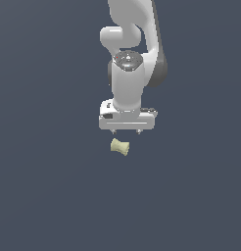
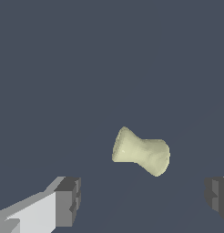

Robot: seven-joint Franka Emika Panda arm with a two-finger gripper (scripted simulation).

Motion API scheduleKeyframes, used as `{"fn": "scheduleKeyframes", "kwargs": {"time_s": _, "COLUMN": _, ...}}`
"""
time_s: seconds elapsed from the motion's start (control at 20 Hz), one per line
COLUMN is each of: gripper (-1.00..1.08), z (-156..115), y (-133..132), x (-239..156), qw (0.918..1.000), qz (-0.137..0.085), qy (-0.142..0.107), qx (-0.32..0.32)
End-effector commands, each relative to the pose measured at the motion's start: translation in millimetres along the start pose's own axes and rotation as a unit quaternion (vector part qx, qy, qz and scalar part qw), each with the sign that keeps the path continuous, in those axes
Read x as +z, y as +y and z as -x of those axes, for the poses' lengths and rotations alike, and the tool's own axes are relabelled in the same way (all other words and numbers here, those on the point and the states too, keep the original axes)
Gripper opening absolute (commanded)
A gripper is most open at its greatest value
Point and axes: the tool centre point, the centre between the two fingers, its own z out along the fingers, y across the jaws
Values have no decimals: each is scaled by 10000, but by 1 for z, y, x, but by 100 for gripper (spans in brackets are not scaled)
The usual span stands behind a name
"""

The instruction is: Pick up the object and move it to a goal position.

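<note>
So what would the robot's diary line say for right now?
phase: approach | claw: open, empty, above spool | spool: lying on its side on the floor, not gripped | goal: not visible

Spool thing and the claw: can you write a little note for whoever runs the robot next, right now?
Claw: open, empty, fingers spread wide.
Spool: pale yellow, lying on its side on the dark floor, just below the claw in the exterior view. In the wrist view it sits between the two fingers but not touching either.
Done: claw is lined up near the spool.
Left: lower, close on the narrow middle, lift, carry to the goal. No goal marker shows in either view.
</note>
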Motion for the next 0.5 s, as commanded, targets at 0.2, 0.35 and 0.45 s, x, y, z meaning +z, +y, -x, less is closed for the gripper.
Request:
{"fn": "scheduleKeyframes", "kwargs": {"time_s": 0.2, "gripper": 100, "z": -1, "y": 3, "x": -3, "qw": 10000, "qz": 19, "qy": 18, "qx": -48}}
{"fn": "scheduleKeyframes", "kwargs": {"time_s": 0.35, "gripper": 100, "z": -3, "y": 8, "x": -9, "qw": 9999, "qz": 57, "qy": 54, "qx": -131}}
{"fn": "scheduleKeyframes", "kwargs": {"time_s": 0.45, "gripper": 100, "z": -4, "y": 11, "x": -12, "qw": 9998, "qz": 77, "qy": 73, "qx": -165}}
